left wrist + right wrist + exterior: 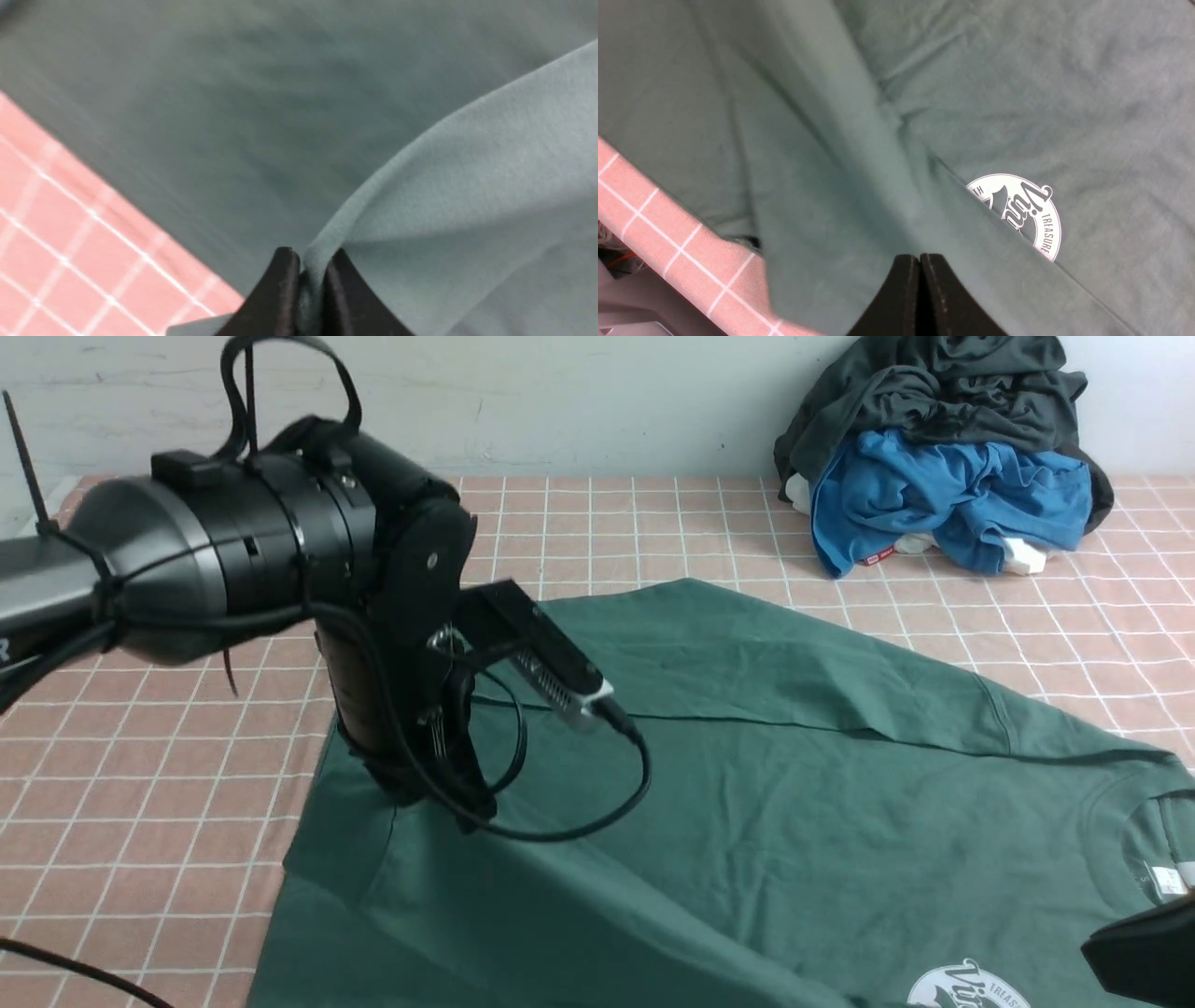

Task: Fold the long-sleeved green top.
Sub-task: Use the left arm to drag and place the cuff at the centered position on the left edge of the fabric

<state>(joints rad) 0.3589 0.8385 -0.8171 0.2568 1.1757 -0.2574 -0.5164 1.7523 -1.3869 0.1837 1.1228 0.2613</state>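
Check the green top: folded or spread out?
Mostly spread: the green top lies wide across the table, only one flap over part of the logo. Left tool pinches its edge.

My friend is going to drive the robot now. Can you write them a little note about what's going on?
Left gripper: shut, pinching an edge of the green top.
Right gripper: shut, down at the top near its white logo; it holds nothing.
The top lies spread on the checked table, logo up.
Done: the left grasp.
Left to do: the folding itself.
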